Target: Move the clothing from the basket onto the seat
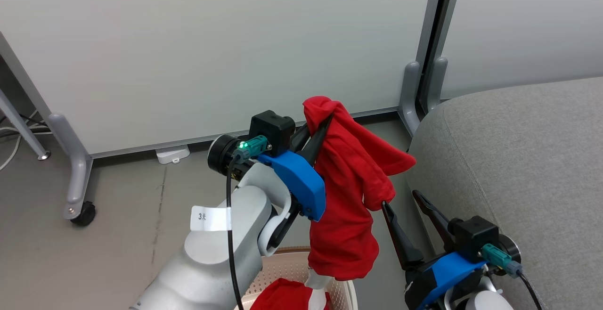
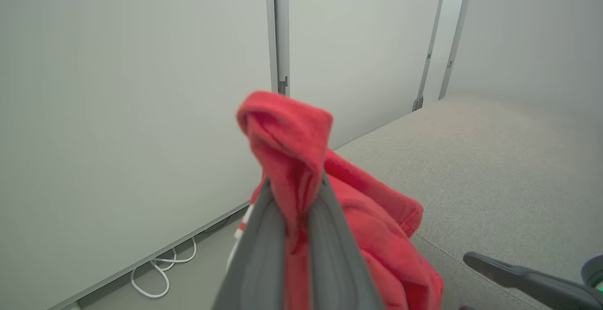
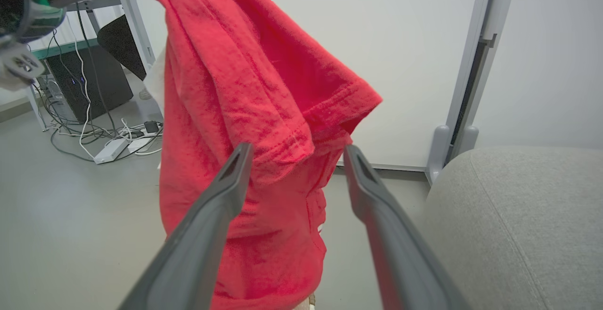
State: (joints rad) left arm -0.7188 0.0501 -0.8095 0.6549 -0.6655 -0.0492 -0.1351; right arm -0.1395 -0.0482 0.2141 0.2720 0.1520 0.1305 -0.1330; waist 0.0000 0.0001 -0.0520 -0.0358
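Near centre-left, basket (image 1: 287,265) sits under the left arm, more red clothing (image 1: 282,296) inside. Left gripper (image 1: 322,126) is raised above it, jaws clamped tight on the top fold of a red garment (image 1: 348,197) that hangs free, lower end over the basket rim. Right gripper (image 1: 399,198) is just right of the garment, jaws wide apart, holding nothing. Grey seat (image 1: 518,159) is on the right.

White tag (image 1: 210,218): "3" is read, followed by one small unclear character.
Carrier: tag is wrapped on the black cable in front of the pale left forearm (image 1: 221,253).
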